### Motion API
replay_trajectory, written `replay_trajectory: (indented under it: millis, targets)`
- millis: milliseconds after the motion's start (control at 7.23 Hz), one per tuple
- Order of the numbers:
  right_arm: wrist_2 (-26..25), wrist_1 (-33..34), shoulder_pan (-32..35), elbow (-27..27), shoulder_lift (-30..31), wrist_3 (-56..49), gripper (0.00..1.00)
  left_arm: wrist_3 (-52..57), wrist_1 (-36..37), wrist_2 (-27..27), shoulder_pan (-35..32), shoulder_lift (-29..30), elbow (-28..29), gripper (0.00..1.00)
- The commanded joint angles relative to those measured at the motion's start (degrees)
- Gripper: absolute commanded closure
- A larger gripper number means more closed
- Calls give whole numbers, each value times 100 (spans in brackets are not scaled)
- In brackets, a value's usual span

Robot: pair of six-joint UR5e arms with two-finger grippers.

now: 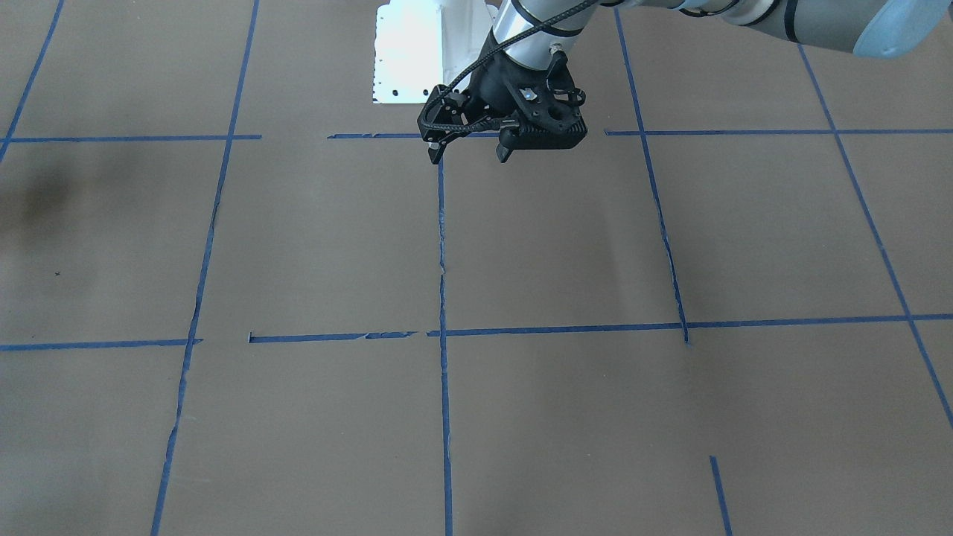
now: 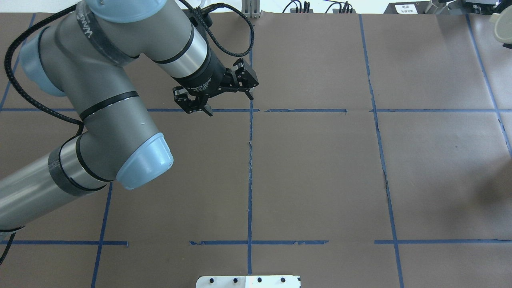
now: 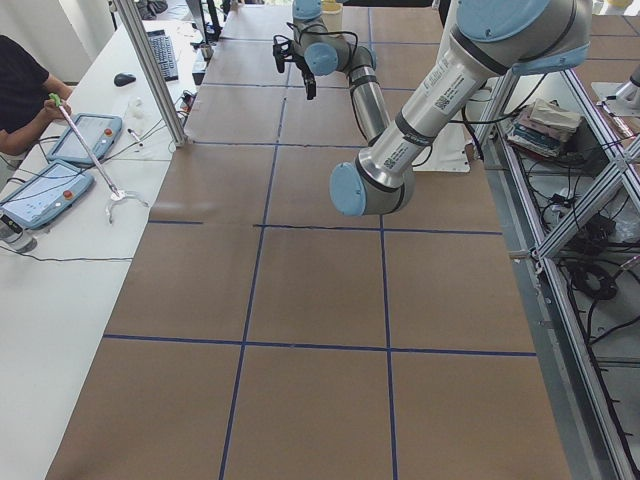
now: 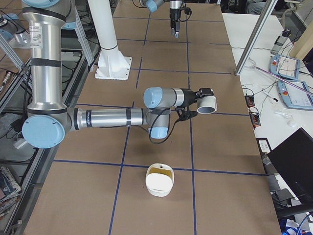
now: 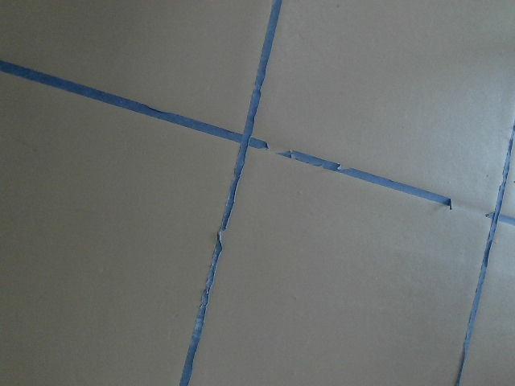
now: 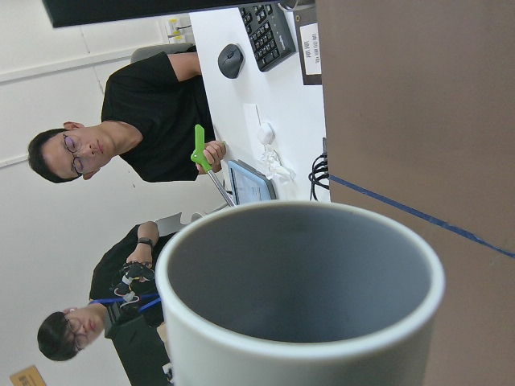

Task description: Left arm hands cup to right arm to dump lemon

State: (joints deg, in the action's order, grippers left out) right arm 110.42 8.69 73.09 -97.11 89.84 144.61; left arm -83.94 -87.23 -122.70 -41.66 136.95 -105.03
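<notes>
My left gripper (image 1: 469,145) is open and empty, hanging above the far middle of the brown table; it also shows in the overhead view (image 2: 230,105) and small in the exterior right view (image 4: 175,28). The white cup (image 4: 209,104) is off the table at the end of my right arm, tipped on its side. My right gripper (image 4: 201,99) shows only in that side view, and it is holding the cup. In the right wrist view the cup's (image 6: 241,354) grey inside looks empty. I cannot make out the lemon.
A white bowl (image 4: 160,179) with a yellowish inside stands on the table below and in front of the cup. A white base plate (image 1: 409,52) is at the robot's side. Two operators (image 6: 145,137) sit at a side desk with tablets (image 3: 60,180).
</notes>
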Motion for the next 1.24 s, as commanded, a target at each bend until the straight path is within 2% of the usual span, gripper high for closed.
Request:
replay_trajectory:
  millis: [0,138,276,415,553,829,1106]
  targets:
    - [-1426,1420,-1264,-1007,-344,-1910,56,18,-13,191,-26,34,26,0]
    - [-2392,1730,-2071,-1420,-344,-2867,58,36,-13,263,-35,43,52,0]
    - [-3002,1794,-2671,-1607,-353,-3486,59,44,-13,264,-61,51,61,0]
    - [-3635,1803,-3347,-1618,-562,-4405,59,53,-22,272,-88,60,87,0]
    - [-4598,1951,-4146,-1583,-973,-5554,59,62,-22,272,-123,130,148,0]
    - [-5771,3483,-5213,-1557,-1799,-7603,54,45,39,272,-211,489,595,0]
    - [-6346,4086,-5760,-1469,-1944,-8603,54,45,66,238,-359,640,764,0]
